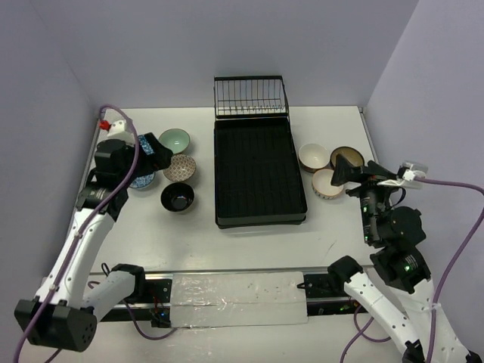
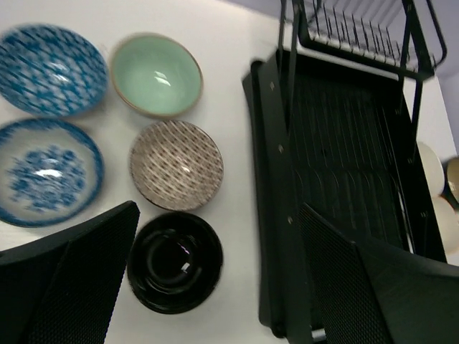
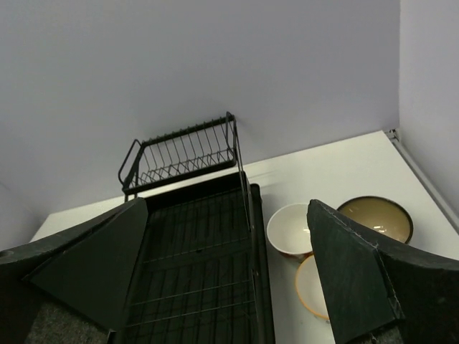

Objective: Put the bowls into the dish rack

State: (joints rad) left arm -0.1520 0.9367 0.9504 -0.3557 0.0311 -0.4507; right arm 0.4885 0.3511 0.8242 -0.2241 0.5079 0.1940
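Dish rack (image 1: 259, 170) floor: bare, ribbed, open from above between low rims.
Wire basket (image 1: 250, 98): upright at the rack's far end, closing off approach from that side.
Left bowls (image 1: 180, 167): five packed close, only narrow gaps between rims.
Right bowls (image 1: 314, 157): three bunched tight, right wall (image 1: 423, 91) near beyond them.
Desk (image 1: 249, 246): open strip along the left long side of the rack and in front of it.

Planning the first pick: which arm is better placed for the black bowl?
Left: the left gripper, open, hovers near the black bowl; the right gripper sits across the rack.
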